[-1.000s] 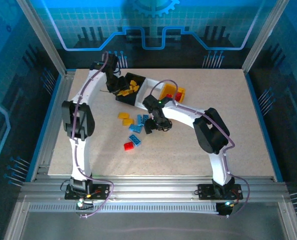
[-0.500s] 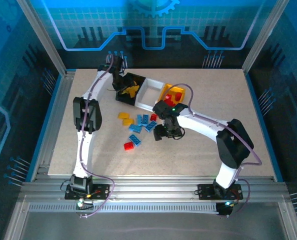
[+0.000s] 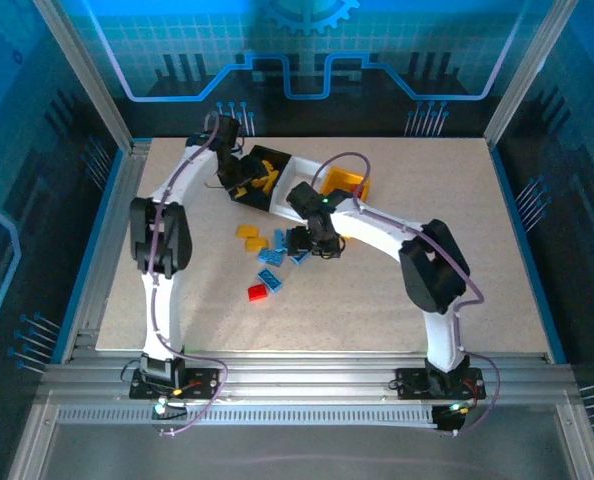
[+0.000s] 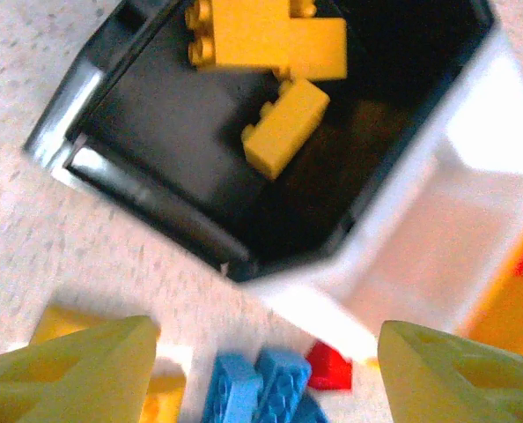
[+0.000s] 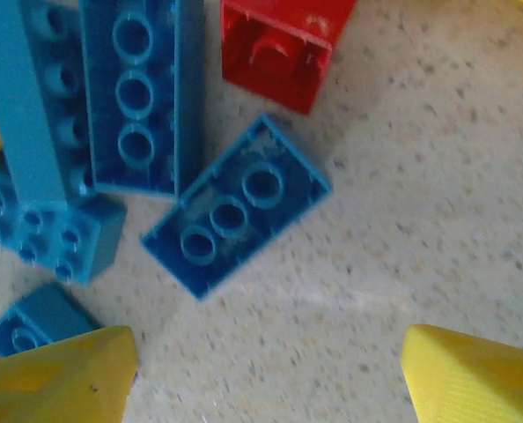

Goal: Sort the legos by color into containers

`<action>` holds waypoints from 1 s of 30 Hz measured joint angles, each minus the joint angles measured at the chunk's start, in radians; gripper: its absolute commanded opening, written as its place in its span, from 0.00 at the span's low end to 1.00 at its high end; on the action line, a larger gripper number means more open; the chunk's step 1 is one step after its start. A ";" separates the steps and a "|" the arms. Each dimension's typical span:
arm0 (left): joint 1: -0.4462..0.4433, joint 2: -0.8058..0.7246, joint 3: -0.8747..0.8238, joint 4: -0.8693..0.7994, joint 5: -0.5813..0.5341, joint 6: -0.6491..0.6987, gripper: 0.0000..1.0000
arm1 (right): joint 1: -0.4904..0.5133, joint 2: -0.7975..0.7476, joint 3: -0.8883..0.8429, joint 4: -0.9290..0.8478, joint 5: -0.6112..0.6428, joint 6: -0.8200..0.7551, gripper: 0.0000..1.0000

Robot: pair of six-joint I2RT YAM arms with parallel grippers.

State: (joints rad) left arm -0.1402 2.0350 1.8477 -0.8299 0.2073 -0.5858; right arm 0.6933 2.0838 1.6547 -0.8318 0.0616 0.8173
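The right gripper [image 5: 261, 370] is held wide open over the upturned blue brick [image 5: 235, 207] on the table [image 5: 420, 220], so the red brick [image 5: 283, 48] or crowded blue neighbours [image 5: 138, 88] could easily get snagged too.

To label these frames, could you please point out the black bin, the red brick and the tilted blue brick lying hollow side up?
black bin [image 4: 169, 145], left wrist view, bare floor inside.
red brick [image 5: 283, 48], right wrist view, middle of its face.
tilted blue brick [image 5: 233, 210], right wrist view, centre of its underside.
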 measured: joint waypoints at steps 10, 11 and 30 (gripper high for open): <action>0.000 -0.406 -0.431 0.043 -0.001 0.013 0.70 | -0.021 0.093 0.067 -0.002 0.009 0.029 0.77; 0.000 -0.415 -0.454 0.043 -0.001 0.013 0.70 | -0.021 0.092 0.063 0.001 0.009 0.028 0.75; -0.001 -0.452 -0.540 0.057 0.000 0.010 0.71 | -0.034 -0.160 -0.273 0.047 -0.018 -0.172 0.71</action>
State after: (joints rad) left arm -0.1413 1.5826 1.3075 -0.7731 0.2070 -0.5762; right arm 0.6594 1.9236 1.3815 -0.7845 0.0433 0.6456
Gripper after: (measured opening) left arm 0.711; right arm 0.705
